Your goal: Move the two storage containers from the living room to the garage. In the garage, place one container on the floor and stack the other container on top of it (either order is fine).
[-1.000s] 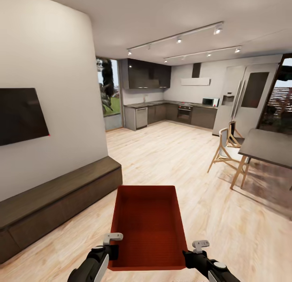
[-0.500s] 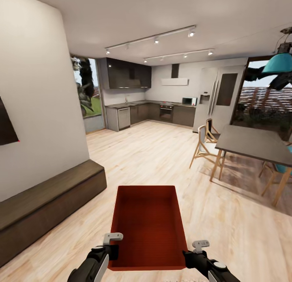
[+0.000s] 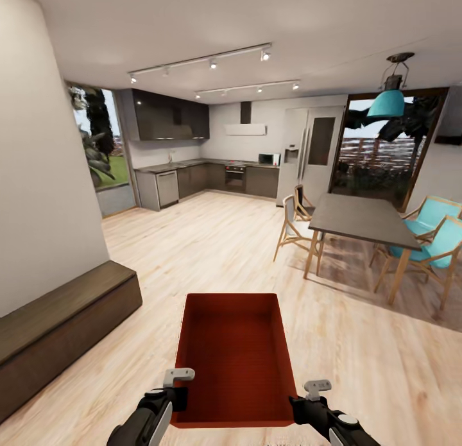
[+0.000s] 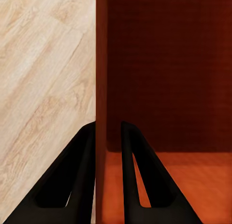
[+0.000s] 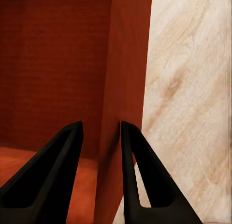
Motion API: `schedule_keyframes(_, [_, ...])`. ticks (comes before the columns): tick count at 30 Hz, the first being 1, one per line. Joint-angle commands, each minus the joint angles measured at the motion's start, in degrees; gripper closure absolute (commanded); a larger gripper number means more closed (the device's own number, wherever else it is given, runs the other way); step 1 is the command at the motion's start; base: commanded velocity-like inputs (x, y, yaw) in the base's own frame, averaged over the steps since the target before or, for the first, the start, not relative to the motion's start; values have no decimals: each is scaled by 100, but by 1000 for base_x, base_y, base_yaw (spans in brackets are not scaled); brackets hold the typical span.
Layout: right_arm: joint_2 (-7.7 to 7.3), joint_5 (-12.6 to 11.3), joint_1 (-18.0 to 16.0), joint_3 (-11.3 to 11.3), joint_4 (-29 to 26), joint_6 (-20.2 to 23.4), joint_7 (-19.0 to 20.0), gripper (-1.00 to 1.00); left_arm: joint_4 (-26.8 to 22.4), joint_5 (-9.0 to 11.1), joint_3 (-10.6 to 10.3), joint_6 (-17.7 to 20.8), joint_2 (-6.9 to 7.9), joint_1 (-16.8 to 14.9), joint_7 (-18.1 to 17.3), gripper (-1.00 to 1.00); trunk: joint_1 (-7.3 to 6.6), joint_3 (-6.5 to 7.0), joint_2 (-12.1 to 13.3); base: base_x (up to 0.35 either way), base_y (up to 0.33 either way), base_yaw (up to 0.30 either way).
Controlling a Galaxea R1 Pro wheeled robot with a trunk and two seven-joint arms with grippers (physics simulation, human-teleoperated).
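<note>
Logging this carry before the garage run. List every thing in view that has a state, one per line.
storage container: lidless, empty, upright, carried above the wood floor.
left gripper: shut on the container's side wall, one finger inside, one outside.
right gripper: shut on the opposite side wall the same way.
track lights: lit.
refrigerator: doors closed.

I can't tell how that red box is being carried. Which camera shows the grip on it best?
The left wrist view: the left gripper pinches one thin wall of the storage container. The right wrist view matches, with the right gripper clamping the opposite wall. The head view shows the whole container, not finger contact.
</note>
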Motion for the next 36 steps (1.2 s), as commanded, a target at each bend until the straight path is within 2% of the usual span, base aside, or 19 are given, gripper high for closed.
schedule_keyframes(1, [-3, -62, -7, 38, 8, -4, 8, 100, -22, -105, 22, 33, -10, -2, 10, 100, 3, -12, -12, 0, 0, -299])
schedule_keyframes(36, [-3, -63, -7, 37, 8, -5, 8, 100, -22, -102, 22, 41, -10, 0, -2, 100, 3, -12, -12, 0, 0, -299])
